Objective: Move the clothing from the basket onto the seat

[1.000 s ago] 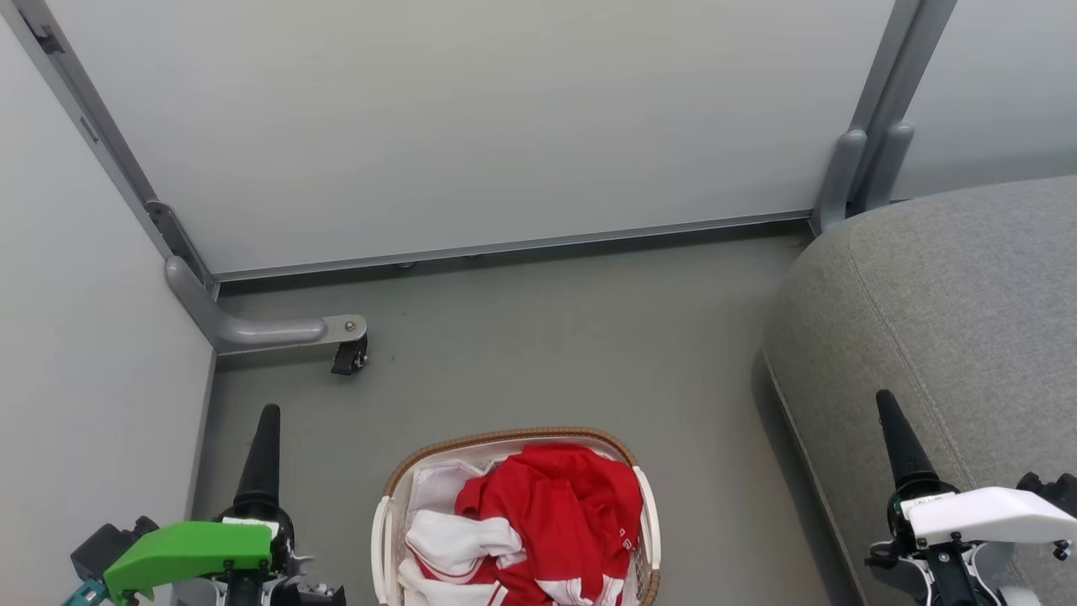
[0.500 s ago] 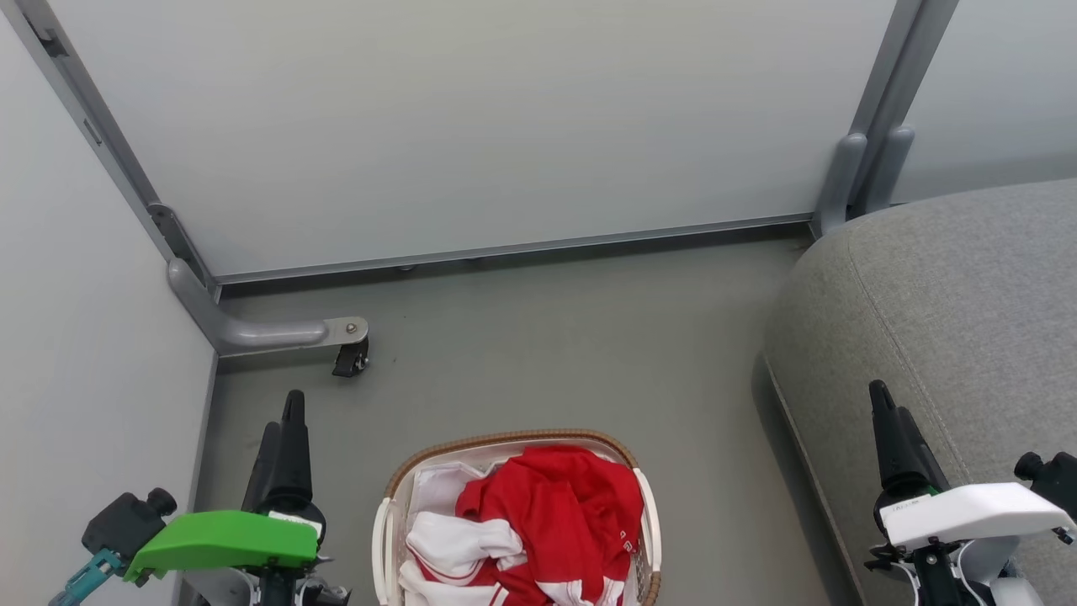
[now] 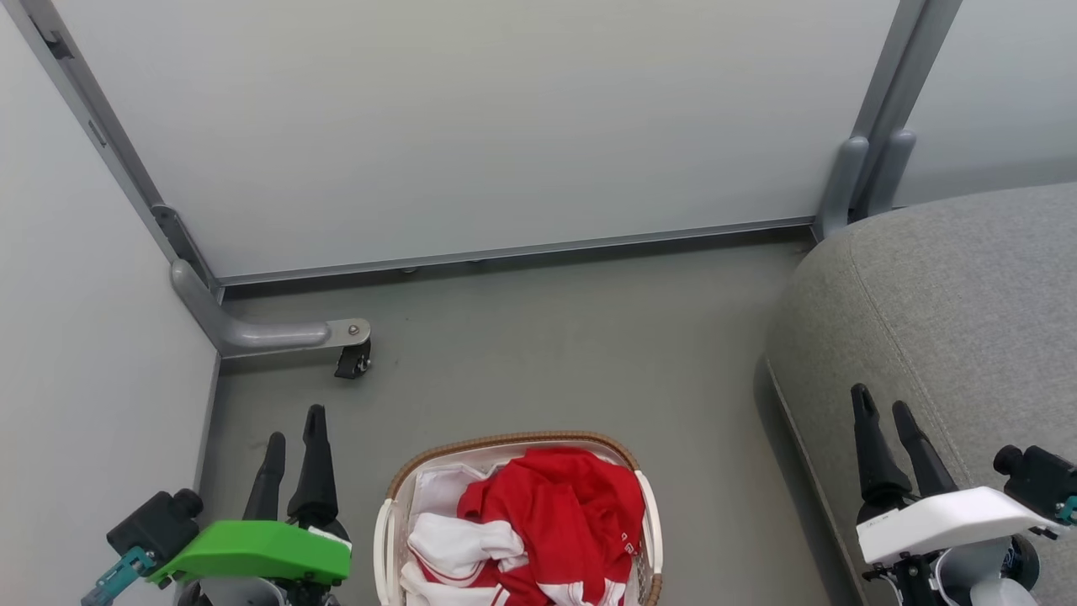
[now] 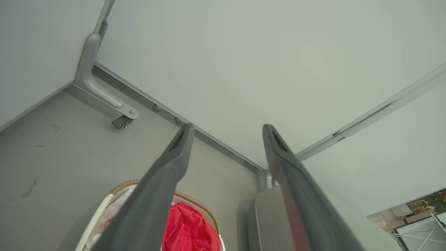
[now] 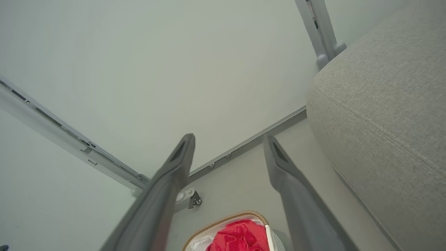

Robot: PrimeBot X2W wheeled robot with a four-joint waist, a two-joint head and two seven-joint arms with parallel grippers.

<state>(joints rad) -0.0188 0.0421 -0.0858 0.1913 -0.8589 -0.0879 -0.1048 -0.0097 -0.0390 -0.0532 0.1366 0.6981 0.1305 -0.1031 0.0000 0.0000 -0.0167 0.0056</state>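
**Clothing Heaped in Basket, Both Grippers Empty**

The clothing (image 3: 555, 505), red with white panels and thin stripe trim, lay in a crumpled heap inside the basket (image 3: 505, 439). It filled most of the basket and lay below the brown woven rim. A white sheet (image 3: 431, 486) showed beneath it on the basket's left side. The basket stood on the grey floor (image 3: 547, 337) at the bottom middle of the head view, with its near end cut off by the lower edge.

The seat (image 3: 968, 320), grey and rounded with a stitched seam, stood to the basket's right. A strip of floor lay between the two.

The left gripper (image 3: 296, 425), under a green cover (image 3: 252, 547), hung just beside the basket's left side without touching it. Its jaws were spread apart with nothing between them. The right gripper (image 3: 880, 400), under a white cover (image 3: 942, 518), showed against the seat's near left edge. Its jaws were likewise spread and empty. In the right wrist view the seat lay off to the right of those jaws.

Pale wall panels (image 3: 505, 126) closed the space behind. A grey bracket with a castor (image 3: 352, 362) rested on the floor at the far left corner.
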